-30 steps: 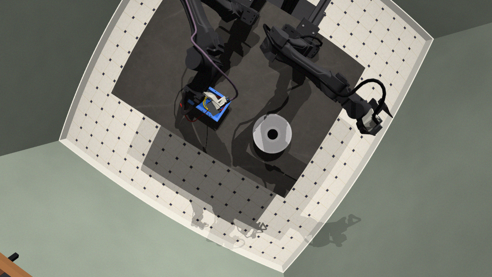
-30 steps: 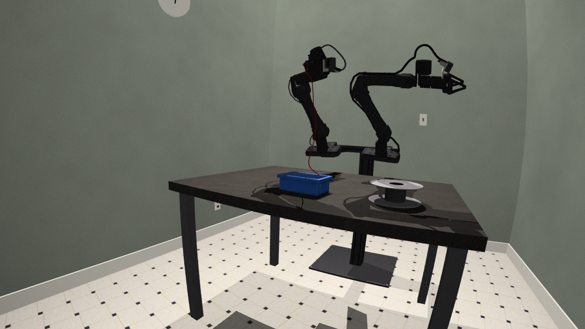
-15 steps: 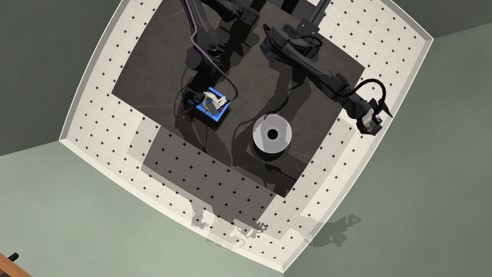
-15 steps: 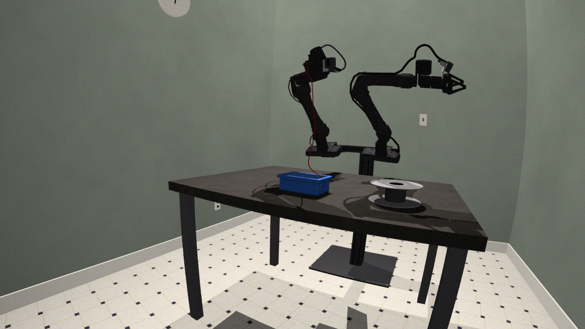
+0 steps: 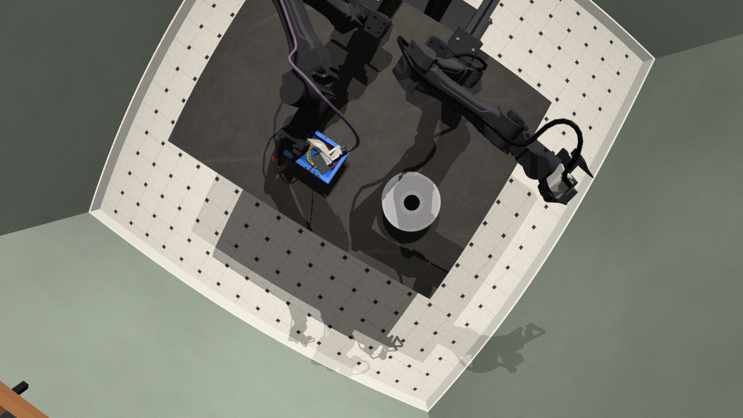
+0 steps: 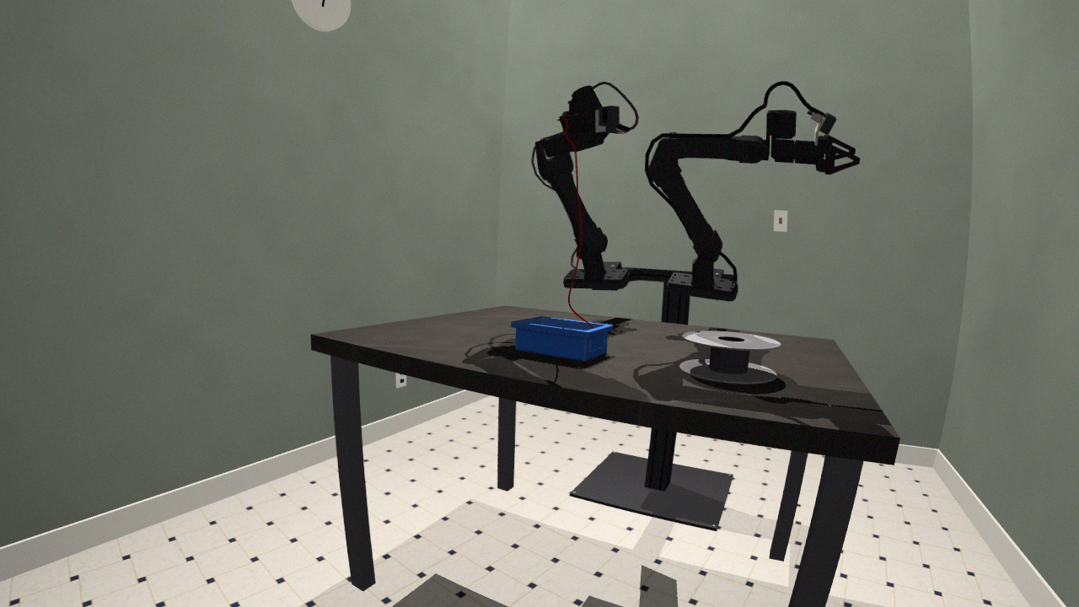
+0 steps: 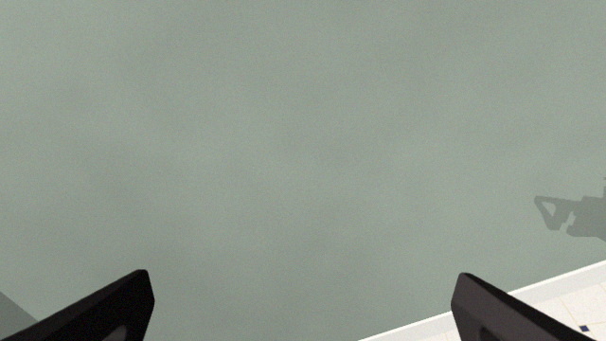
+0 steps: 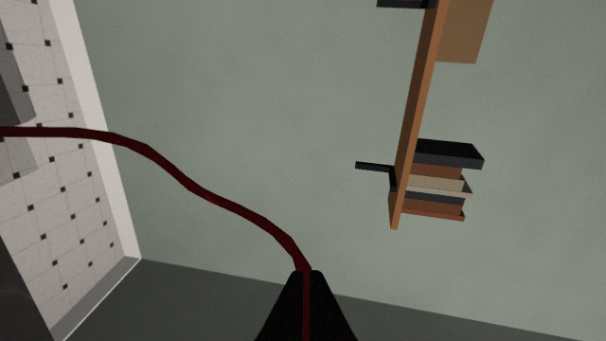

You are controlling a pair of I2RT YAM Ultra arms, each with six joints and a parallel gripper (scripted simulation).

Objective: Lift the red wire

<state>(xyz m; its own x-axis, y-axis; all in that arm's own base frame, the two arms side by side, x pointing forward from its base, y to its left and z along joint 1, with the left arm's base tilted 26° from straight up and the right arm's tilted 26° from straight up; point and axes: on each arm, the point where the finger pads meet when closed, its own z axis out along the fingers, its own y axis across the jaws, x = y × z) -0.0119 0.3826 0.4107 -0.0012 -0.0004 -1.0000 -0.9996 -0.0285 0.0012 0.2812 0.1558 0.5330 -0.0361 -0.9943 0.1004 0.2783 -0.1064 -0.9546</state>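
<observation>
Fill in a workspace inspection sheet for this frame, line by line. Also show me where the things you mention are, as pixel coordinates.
Surface: dark rectangular table (image 5: 217, 114) (image 6: 422, 335), shadowed; spills, nothing seen.
Job's things: thin red wire (image 5: 293, 182) (image 6: 578, 196) (image 8: 237, 208) rises high from the blue plastic crate (image 5: 335, 172) (image 6: 560, 341).
Clutter: grey flanged spool (image 5: 425, 215) (image 6: 758, 339) beside the crate; yellow wire (image 5: 310, 155) inside it.
Grippers: left gripper (image 5: 579, 189) (image 6: 857, 159) (image 7: 303, 284) open, empty; right gripper (image 5: 274, 165) (image 6: 563, 119) (image 8: 307, 272) shut on the red wire.
Cables: looped cable on each arm; snags, nothing seen.
Surroundings: green walls (image 5: 155, 291) (image 6: 188, 188) (image 7: 284, 118) (image 8: 237, 71); people, nothing seen.
</observation>
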